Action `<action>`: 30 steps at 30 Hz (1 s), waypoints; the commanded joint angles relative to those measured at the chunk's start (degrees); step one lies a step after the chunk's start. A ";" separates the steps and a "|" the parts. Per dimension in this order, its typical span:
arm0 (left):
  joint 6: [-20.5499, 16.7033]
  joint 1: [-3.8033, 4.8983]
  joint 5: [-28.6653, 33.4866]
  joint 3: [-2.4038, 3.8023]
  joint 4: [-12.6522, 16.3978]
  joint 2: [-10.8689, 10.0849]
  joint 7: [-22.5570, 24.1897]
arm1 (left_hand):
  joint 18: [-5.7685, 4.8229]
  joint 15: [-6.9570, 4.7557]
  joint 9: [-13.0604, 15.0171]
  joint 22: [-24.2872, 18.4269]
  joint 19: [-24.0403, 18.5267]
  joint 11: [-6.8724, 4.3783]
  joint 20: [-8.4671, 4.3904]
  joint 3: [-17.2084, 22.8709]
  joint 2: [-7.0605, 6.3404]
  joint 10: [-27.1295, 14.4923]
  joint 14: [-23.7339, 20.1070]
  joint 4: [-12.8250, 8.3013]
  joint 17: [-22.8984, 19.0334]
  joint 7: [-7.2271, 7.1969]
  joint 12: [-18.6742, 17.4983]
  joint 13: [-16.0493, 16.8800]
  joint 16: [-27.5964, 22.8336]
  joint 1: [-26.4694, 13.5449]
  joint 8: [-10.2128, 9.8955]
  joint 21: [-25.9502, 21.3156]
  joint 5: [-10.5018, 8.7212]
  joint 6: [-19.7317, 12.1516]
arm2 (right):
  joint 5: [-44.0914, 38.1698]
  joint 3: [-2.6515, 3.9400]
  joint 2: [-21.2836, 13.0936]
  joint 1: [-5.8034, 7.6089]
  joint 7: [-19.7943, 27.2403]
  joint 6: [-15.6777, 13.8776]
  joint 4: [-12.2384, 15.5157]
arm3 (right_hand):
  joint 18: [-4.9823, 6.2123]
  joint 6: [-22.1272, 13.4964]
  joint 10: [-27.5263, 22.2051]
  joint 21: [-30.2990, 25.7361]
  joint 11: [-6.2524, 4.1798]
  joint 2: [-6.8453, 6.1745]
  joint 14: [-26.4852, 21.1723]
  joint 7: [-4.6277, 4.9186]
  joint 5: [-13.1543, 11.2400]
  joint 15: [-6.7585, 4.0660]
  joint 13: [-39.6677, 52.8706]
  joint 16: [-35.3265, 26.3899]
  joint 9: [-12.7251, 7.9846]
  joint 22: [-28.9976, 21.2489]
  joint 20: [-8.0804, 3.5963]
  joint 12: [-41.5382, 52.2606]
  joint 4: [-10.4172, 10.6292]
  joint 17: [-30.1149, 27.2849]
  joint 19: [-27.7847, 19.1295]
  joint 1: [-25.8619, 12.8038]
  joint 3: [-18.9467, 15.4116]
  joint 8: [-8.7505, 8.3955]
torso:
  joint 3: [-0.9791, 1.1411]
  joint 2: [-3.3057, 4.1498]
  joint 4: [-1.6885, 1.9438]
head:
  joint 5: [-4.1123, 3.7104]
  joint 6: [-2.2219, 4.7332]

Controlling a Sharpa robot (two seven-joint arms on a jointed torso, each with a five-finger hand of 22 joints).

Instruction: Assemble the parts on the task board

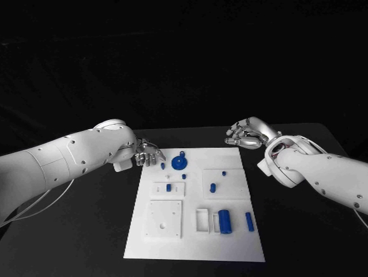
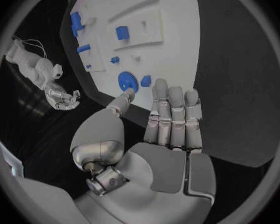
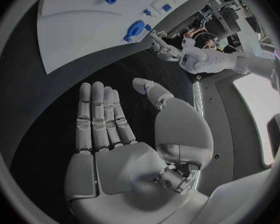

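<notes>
Left hand: empty, fingers straight, beside board far-left corner; gear nearest. Right hand: empty, farther off.

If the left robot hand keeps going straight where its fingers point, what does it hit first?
Probably the task board's surface near its far-left corner; the left robot hand is open, fingertips pointing down at it. Height above the board is unclear.
</notes>
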 commanded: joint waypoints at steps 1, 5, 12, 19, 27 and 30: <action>0.04 -0.47 -0.46 0.02 -1.10 0.60 1.61 | 0.06 -0.47 1.62 0.49 0.48 -0.34 -4.65 -0.64 0.43 -0.23 -0.13 0.10 0.43 -0.39 0.92 0.71 0.80 0.49 1.38 0.25 0.29 -0.20 | -0.19 0.03 0.07 -0.01 0.50 0.51 0.06 | 0.89 -0.38 -0.50 -0.33 0.05 0.18 -0.41 0.14 0.25 -0.18 -0.06 0.34 -0.10 0.10 0.32 0.39 -0.17 -0.05 0.17 0.13 -0.18 -0.37 | -0.04 0.02 -0.07 | -0.09 -0.03; 0.27 -0.93 -0.36 0.02 -1.53 0.86 2.00 | -0.03 -0.86 4.31 1.27 0.75 -0.68 -5.05 -1.01 0.20 -0.49 -0.23 0.50 0.88 -0.75 2.29 1.66 1.86 0.71 3.43 0.43 0.38 -0.49 | -0.19 0.03 0.08 -0.01 0.51 0.50 0.04 | 0.89 -0.39 -0.51 -0.34 0.05 0.17 -0.42 0.14 0.26 -0.18 -0.08 0.34 -0.10 0.10 0.32 0.40 -0.18 -0.06 0.17 0.13 -0.18 -0.38 | -0.01 -0.02 -0.03 | -0.14 -0.15; 0.72 -1.00 0.10 0.02 -2.10 1.28 2.49 | -0.08 -1.05 5.58 1.62 0.88 -0.81 -5.25 -1.22 -0.21 -0.65 -0.28 1.04 1.02 -0.88 2.92 2.05 2.32 0.42 4.24 0.44 0.12 -0.79 | -0.19 0.03 0.15 -0.01 0.52 0.52 0.01 | 0.89 -0.41 -0.52 -0.36 0.06 0.17 -0.43 0.15 0.28 -0.18 -0.10 0.34 -0.11 0.12 0.32 0.41 -0.18 -0.07 0.17 0.13 -0.19 -0.38 | -0.04 -0.08 0.12 | -0.26 -0.35; 1.45 -1.14 0.88 0.01 -2.35 1.69 3.07 | -0.08 -1.12 5.94 1.76 0.90 -0.84 -5.33 -1.18 -0.14 -0.72 -0.32 1.31 1.06 -0.92 3.12 2.18 2.47 0.37 4.44 0.44 -0.19 -0.92 | -0.19 0.03 0.21 -0.01 0.53 0.53 -0.03 | 0.89 -0.42 -0.53 -0.38 0.06 0.17 -0.43 0.16 0.30 -0.18 -0.13 0.35 -0.11 0.13 0.32 0.43 -0.19 -0.08 0.17 0.13 -0.20 -0.39 | -0.03 -0.11 0.13 | -0.28 -0.37; 1.75 -1.48 1.10 0.01 -3.51 2.39 3.50 | -0.09 -1.16 6.17 1.86 0.87 -0.85 -5.39 -1.06 0.16 -0.83 -0.40 1.30 1.07 -0.92 3.22 2.24 2.55 0.59 4.55 0.44 -0.20 -1.03 | -0.21 0.03 0.28 -0.01 0.53 0.53 -0.05 | 0.89 -0.43 -0.54 -0.40 0.07 0.19 -0.43 0.16 0.31 -0.18 -0.16 0.36 -0.11 0.15 0.32 0.45 -0.19 -0.09 0.18 0.13 -0.20 -0.39 | 0.00 -0.13 0.11 | -0.25 -0.34; 1.75 -1.69 1.13 0.01 -4.27 2.72 3.66 | -0.11 -1.17 6.29 1.93 0.85 -0.84 -5.40 -1.01 0.38 -0.90 -0.45 1.21 1.07 -0.91 3.27 2.28 2.59 0.78 4.59 0.44 -0.19 -1.11 | -0.21 0.03 0.30 -0.01 0.53 0.52 -0.04 | 0.89 -0.44 -0.54 -0.41 0.07 0.19 -0.43 0.16 0.32 -0.18 -0.17 0.36 -0.11 0.16 0.32 0.46 -0.19 -0.10 0.18 0.14 -0.20 -0.39 | 0.01 -0.11 0.12 | -0.32 -0.34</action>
